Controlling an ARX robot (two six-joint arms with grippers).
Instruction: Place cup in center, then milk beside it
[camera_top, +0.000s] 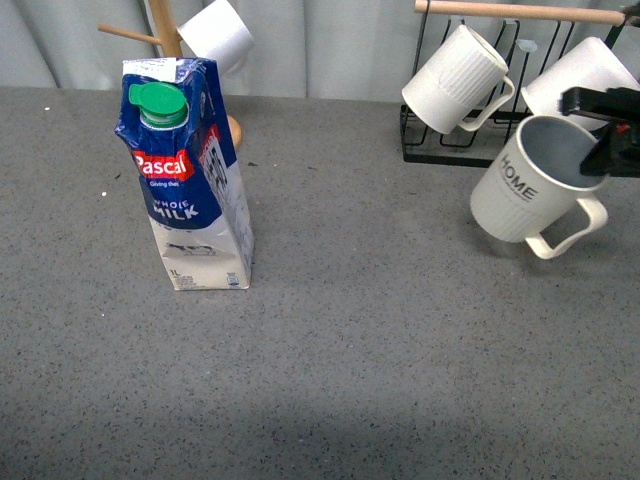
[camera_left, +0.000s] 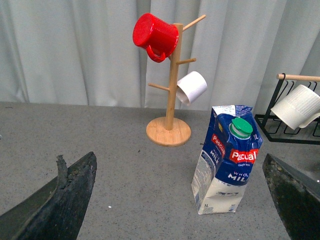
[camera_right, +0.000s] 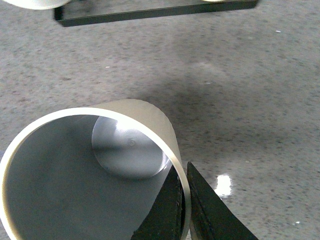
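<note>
Back left: wooden mug tree (camera_left: 170, 90) with red mug (camera_left: 155, 36) and smooth white mug (camera_left: 191, 87). Not task items.

Near left: left gripper (camera_left: 178, 167), fingers spread wide, nothing between them. Hangs short of milk carton (camera_top: 190, 180), not touching it.

Left of grey table (camera_top: 380, 380): milk carton upright, green cap (camera_top: 160, 103) on, just in front of tree base. Untouched.

Back right: black rack (camera_top: 420, 150) under wooden bar (camera_top: 520, 10). Holds plain ribbed white mug (camera_top: 455, 80), with second white mug (camera_top: 590, 75) beside it.

Right, just in front of rack: HOME mug (camera_top: 530, 185), tilted, mouth toward far right, handle low on right side. Judged clear of table from shadow beneath it in right wrist view.

Far right: right gripper (camera_top: 598, 150) closed onto mug rim. One finger (camera_right: 160, 215) sits inside the wall, the other outside.

Step in hand: first one, carrying cup to centre. Cup not yet there.

Next move, by judgement:
- Carry mug left and nearer, to table centre.
- Level it from tilt and lower until base sits flat.
- Then open fingers.
- Stop well short of carton and leave room beside mug for it.
</note>
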